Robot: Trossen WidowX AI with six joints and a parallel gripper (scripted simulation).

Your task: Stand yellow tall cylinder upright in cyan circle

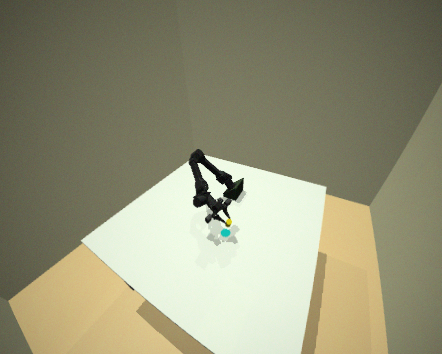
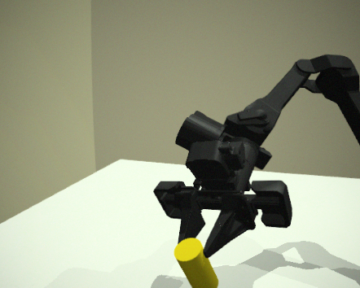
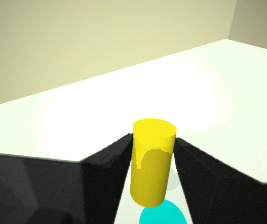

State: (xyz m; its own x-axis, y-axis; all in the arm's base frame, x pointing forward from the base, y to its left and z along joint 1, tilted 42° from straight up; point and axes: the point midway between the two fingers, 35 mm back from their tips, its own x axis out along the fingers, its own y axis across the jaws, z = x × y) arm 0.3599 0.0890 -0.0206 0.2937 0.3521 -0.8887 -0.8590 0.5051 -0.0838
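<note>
The yellow tall cylinder (image 1: 229,222) (image 2: 199,266) (image 3: 151,172) is held near its upper end and leans, tilted partway toward upright, in the exterior view. My gripper (image 1: 227,220) (image 2: 192,249) (image 3: 153,140) is shut on it, one finger on each side. The cyan circle (image 1: 225,233) (image 3: 163,215) lies flat on the table, close to the cylinder. In the wrist view the cylinder's lower end overlaps the circle's far edge. The cylinder's lower end is cut off in the exterior view, and the circle is out of that view.
The white table top (image 1: 265,260) (image 2: 122,211) (image 3: 84,115) carries the arm's shadows around the circle. The dark arm base (image 1: 235,189) stands behind the gripper in the top view. Walls rise beyond the table.
</note>
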